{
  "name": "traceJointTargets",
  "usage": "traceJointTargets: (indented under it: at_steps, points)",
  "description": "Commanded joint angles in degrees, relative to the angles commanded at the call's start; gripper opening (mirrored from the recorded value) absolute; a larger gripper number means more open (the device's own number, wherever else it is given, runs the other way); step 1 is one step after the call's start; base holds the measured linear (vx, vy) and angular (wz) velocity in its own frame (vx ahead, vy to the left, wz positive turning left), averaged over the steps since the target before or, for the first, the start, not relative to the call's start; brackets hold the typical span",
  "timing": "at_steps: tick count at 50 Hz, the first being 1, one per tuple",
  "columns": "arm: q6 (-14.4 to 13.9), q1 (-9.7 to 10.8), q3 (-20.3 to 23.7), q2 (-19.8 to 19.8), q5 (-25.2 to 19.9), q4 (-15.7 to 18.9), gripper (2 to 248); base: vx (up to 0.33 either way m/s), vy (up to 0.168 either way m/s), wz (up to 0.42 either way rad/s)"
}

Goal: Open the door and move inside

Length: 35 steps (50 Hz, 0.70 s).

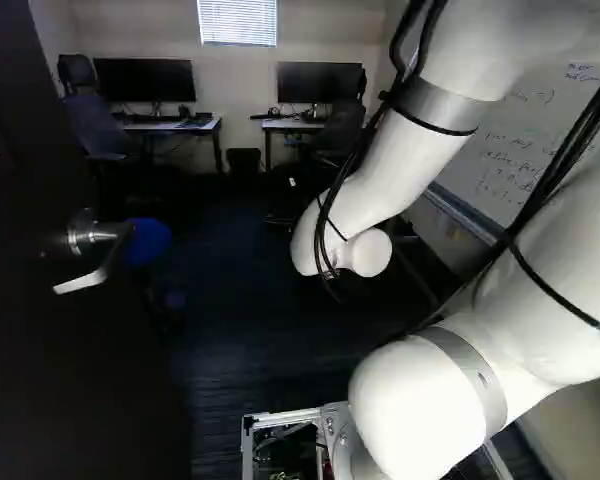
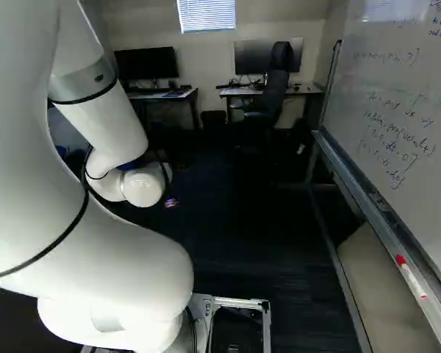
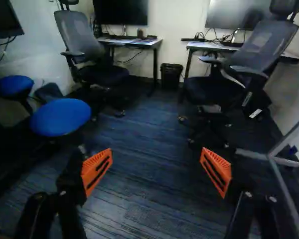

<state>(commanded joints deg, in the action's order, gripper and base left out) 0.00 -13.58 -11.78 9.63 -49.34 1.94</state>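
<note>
Starting at the near left: the door (image 1: 70, 390) is that big dark slab, and it looks swung open into the room. It's so murky there that I can't swear to where its edge or hinges are. My guess is it's fairly heavy but easy to swing once it's moving, and rigid, so it won't give if you shove it off line. The lever handle (image 1: 80, 281) is smooth bare metal, probably slippery with a springy return. If it needs working, I'd take it out toward the free end of the lever, where you get the most leverage, and go easy. For just pushing, the flat face near the handle side should do.

Only the left base view gives you that lever. The right base view has the arm (image 2: 117, 132) filling that side, and the wrist view doesn't show the lever at all.

What the wrist view does have, left of the gripper (image 3: 156, 160), is two stools, the nearer one with a blue seat (image 3: 60, 117). Then the fingers (image 3: 96, 170): wide apart, nothing between them, floor ahead. Far right of them is an office chair (image 3: 254, 50) by the bench (image 3: 204, 45).

Over on the right, the right base view shows the whiteboard (image 2: 382, 110) best, plus a marker (image 2: 411, 277) on its ledge that the other two miss.
</note>
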Motion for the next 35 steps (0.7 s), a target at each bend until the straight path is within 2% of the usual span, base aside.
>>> traceJointTargets:
  at_steps: [35]
  points:
    - [0.0,0.0,0.0,0.0,0.0,0.0,247,0.207,-0.021,-0.007]
